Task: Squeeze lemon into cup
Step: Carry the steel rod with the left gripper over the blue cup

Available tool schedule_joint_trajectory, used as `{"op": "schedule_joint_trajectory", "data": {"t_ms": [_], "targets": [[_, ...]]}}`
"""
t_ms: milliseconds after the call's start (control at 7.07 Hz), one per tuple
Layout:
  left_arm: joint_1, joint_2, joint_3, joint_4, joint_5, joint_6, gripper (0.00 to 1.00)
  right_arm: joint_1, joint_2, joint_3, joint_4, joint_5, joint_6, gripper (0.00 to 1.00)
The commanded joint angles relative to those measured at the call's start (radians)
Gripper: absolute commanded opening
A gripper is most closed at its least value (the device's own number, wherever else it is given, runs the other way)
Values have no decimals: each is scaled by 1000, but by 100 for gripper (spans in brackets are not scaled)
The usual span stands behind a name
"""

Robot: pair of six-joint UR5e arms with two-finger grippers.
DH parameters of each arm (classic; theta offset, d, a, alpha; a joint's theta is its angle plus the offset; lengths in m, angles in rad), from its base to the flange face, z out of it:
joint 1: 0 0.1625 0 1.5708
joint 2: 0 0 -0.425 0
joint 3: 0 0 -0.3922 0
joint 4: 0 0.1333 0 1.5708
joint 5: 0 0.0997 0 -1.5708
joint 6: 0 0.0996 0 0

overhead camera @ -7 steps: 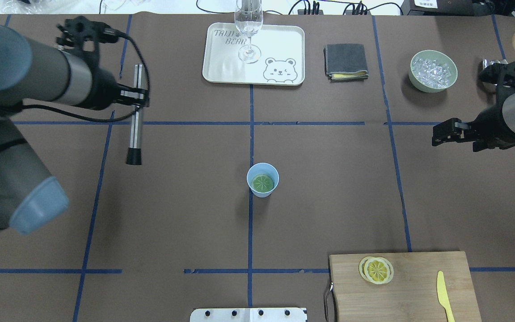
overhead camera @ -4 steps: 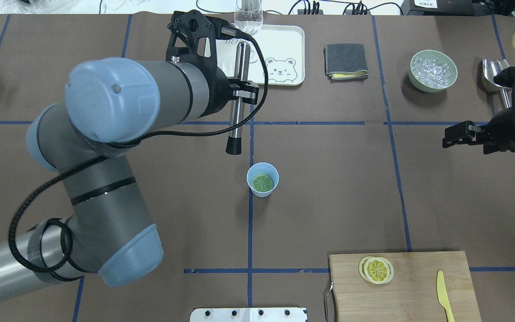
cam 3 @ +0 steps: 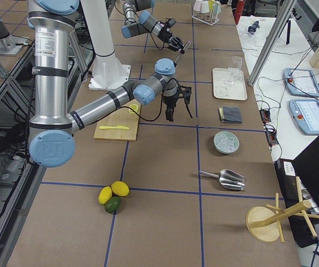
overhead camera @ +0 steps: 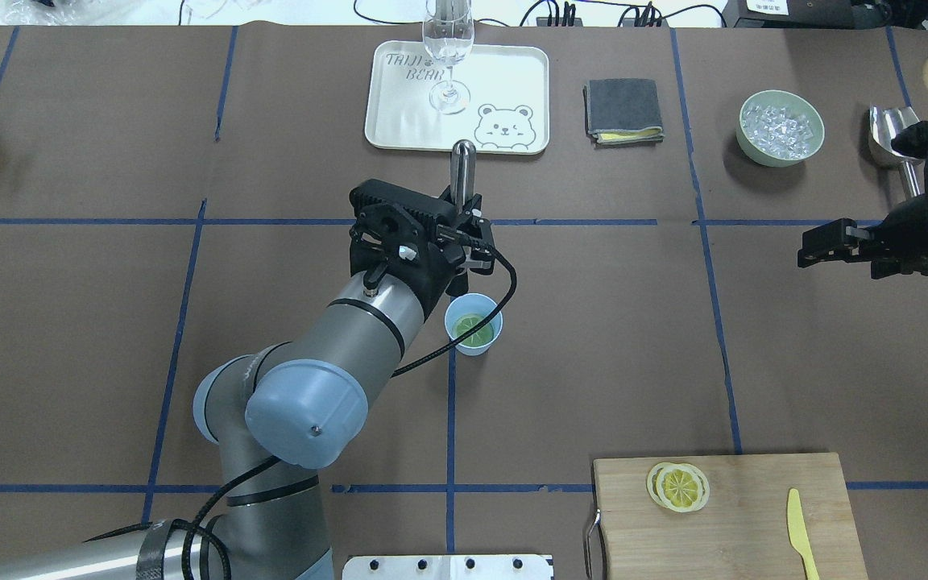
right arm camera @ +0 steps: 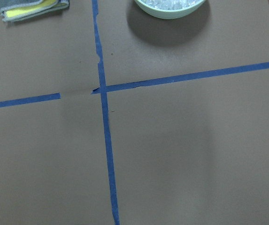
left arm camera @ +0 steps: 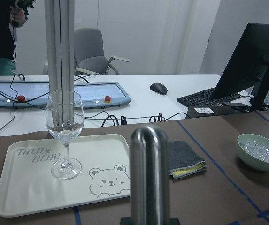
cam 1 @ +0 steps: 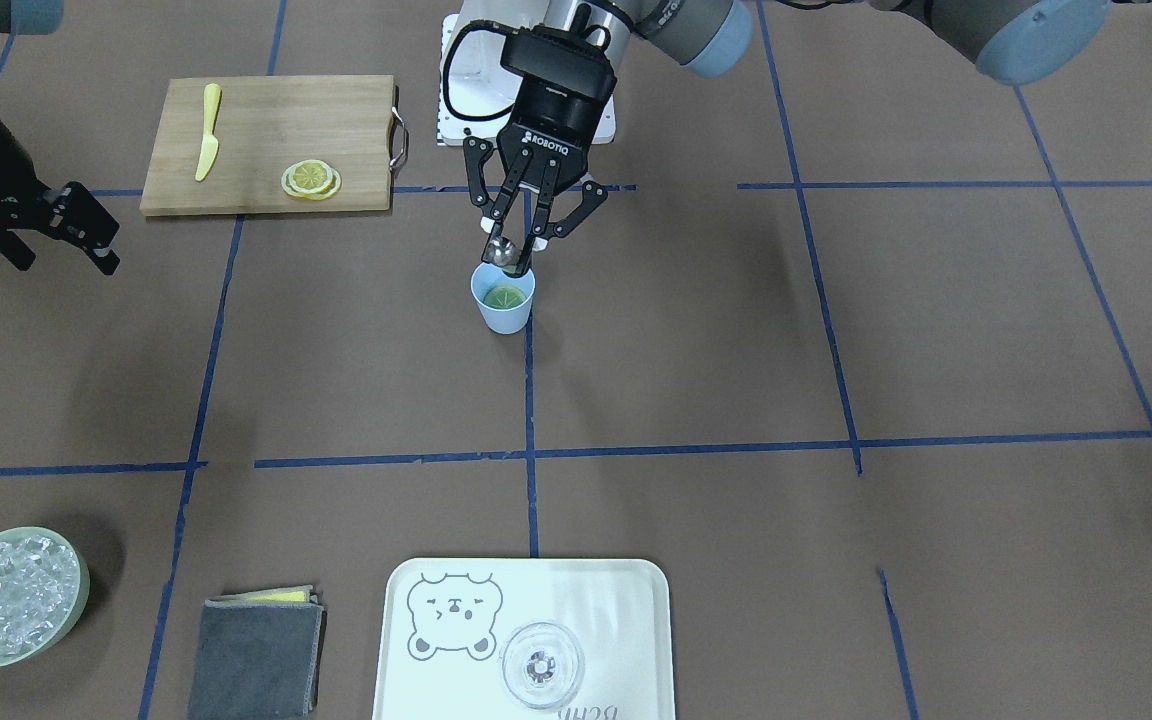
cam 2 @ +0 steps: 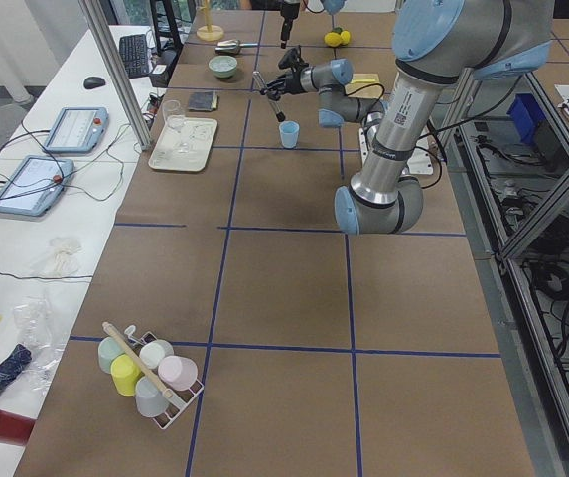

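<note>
Front view, left gripper (cam 1: pixel 521 238): its fingers are clamping a steel rod (cam 1: pixel 502 252) and holding it right over the cup (cam 1: pixel 503 305).
Front view, lemon (cam 1: pixel 504 296): 1 slice is lying flat inside the cup and looking whole.
Front view, right gripper (cam 1: pixel 61 250): it is hanging well apart from the cup, fingers apart and holding nothing.
Front view, board (cam 1: pixel 266 110): it is carrying the spare slices (cam 1: pixel 311 180) and a knife (cam 1: pixel 206 145).
Overhead view, rod (overhead camera: pixel 462 165): it is leaning away from the robot. Its lower end is hiding behind the left gripper (overhead camera: pixel 465 211), just beside the cup (overhead camera: pixel 490 338).
Overhead view, lemon (overhead camera: pixel 472 326): it is showing in the cup's bottom, partly covered by the wrist.
Left view, rod (cam 2: pixel 269 96): it is slanting down toward the cup (cam 2: pixel 289 134). I cannot tell whether the tip is touching anything.
Right view: the cup is too small to make out.
Left wrist view, rod (left arm camera: pixel 148 178): it is filling the foreground, with neither cup nor lemon showing.
Right wrist view: it is showing neither cup nor lemon.
Done, as I judge it: the lemon is sitting in the cup and the tool is in hand.
Left, as I judge it: the pressing itself, since the slice is showing no crushing.
</note>
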Motion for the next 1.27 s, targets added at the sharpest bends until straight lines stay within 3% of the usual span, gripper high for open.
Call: {"op": "schedule_joint_trajectory", "data": {"t_ms": [0,142,566,1132], "targets": [[68,2,49,-113,122,58,0,-1,2,4,0,1,3,100],[72,3,57,-164,125,61,0,-1,5,-1,0,1,3,100],[86,-26,118,-167,185,69,0,-1,8,-2,2,2,3,100],[90,-41,169,-177,185,67,0,-2,8,-2,2,2,9,100]]}}
